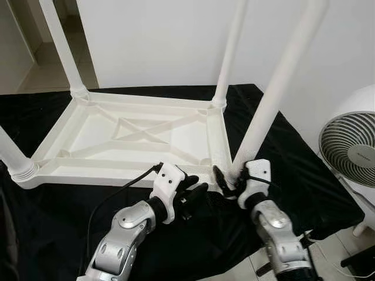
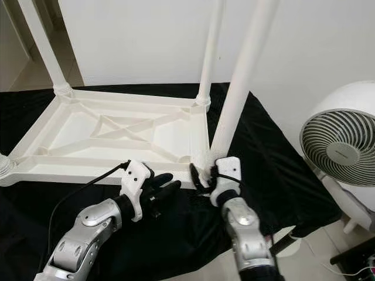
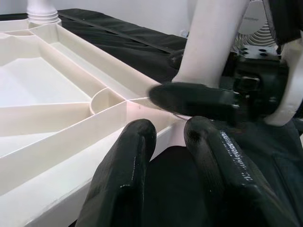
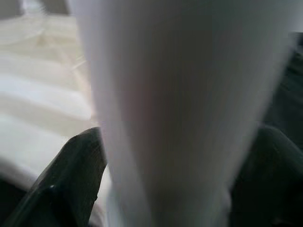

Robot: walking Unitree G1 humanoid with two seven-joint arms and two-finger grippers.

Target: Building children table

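Three legs are already standing on the upturned tabletop (image 1: 140, 137) on the black cloth while I am clamping my right gripper (image 1: 229, 178) around the fourth leg (image 1: 275, 93) at its corner socket, my left gripper (image 1: 196, 196) hovering narrowly parted, likely seating it next.

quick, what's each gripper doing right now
Left gripper: open, holding nothing, beside the upturned white plastic table top.
Right gripper: shut on the near white plastic table leg, at its base.

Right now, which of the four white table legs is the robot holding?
The near right leg, at the upturned tabletop's corner closest to the fan. The right gripper's jaws flank its base; the others stand untouched.
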